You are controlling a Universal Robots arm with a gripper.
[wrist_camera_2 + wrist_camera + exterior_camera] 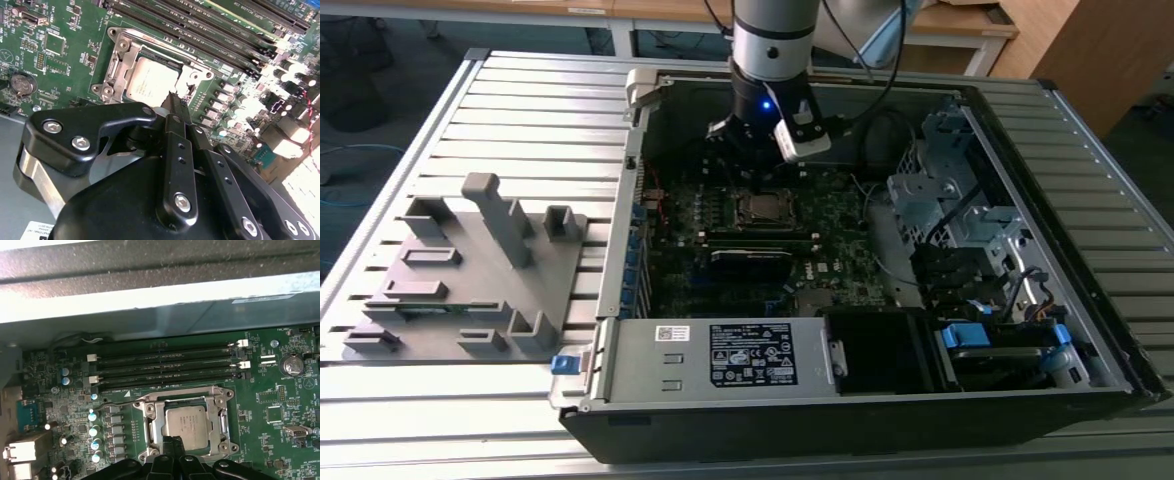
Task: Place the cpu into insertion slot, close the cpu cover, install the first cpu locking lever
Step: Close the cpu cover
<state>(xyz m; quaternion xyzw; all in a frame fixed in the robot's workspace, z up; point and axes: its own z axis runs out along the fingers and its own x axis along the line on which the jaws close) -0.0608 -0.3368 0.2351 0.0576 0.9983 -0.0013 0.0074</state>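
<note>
Gripper (172,100) (173,444), both wrist views: body cut off by the picture edge. Its tips overlap one edge of the cpu (150,82) (186,424) and hide the side of the cpu cover (121,56) (152,426) beneath them. In the second wrist view the gripper's bulk covers much of the motherboard (60,45), and one far corner of the board is lost in glare.

Exterior view: arm (774,40) cut off at the top edge. The cpu is too small there to tell apart from its cover.
</note>
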